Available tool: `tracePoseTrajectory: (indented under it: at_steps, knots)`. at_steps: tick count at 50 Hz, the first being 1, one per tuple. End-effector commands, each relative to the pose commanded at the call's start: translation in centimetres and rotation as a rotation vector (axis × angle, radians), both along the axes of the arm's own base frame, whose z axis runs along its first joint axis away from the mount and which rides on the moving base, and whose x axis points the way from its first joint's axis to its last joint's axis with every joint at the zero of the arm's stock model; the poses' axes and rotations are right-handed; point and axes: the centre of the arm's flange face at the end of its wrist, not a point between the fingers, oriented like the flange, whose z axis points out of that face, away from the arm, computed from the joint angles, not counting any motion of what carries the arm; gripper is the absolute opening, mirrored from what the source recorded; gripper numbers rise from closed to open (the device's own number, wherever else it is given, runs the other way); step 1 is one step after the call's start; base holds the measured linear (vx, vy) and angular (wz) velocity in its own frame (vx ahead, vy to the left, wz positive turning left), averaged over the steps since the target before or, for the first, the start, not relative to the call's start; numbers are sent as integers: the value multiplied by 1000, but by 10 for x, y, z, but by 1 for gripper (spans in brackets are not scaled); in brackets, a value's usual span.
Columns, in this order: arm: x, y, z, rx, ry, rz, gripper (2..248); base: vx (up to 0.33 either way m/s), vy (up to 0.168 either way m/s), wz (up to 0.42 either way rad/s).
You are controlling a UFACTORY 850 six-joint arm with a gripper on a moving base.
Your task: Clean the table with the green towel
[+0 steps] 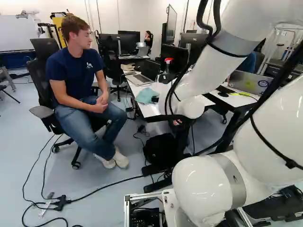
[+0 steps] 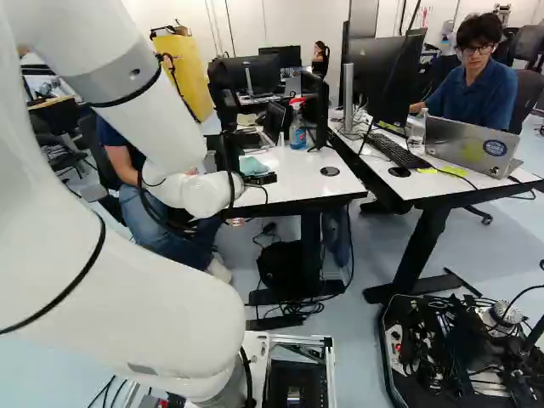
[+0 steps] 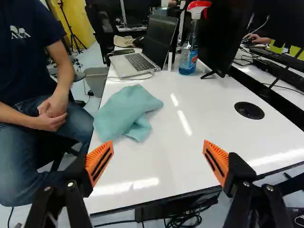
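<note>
The green towel (image 3: 124,111) lay ahead of the jaws and off toward the seated person (image 3: 26,61), not on the line between them. The jaws stood spread wide, orange pads (image 3: 99,164) apart, with nothing between. They pointed over the near part of the worktop (image 3: 171,166), so reaching the cloth seemed to call for a shift toward the person's side, then forward and down. The towel was bunched, with no clean long axis; its thicker folds ran roughly aslant, from the person's-side edge in toward the middle. It came right up to that edge; whether any of it hung over, I could not tell. It sat well in from the near edge. Just past its far side lay a cable (image 3: 130,78) in front of the open laptop (image 3: 135,59), so pushing too far forward risked catching both. The spray bottle (image 3: 188,54) stood further on, beside the monitor (image 3: 221,38), well apart from the cloth. The person's hands (image 3: 53,114) were close beyond the person's-side edge, making that the tight flank. Open room for wiping lay the other way, between the towel and the black disc (image 3: 249,110), and back toward the near edge.
</note>
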Motion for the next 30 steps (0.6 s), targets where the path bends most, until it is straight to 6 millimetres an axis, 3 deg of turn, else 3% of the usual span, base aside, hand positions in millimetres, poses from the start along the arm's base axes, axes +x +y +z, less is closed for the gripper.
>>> tracePoseTrajectory:
  at_steps: [30]
  knots:
    - [-39,-3,-21,-4,-57,-1,247,0,0,0]
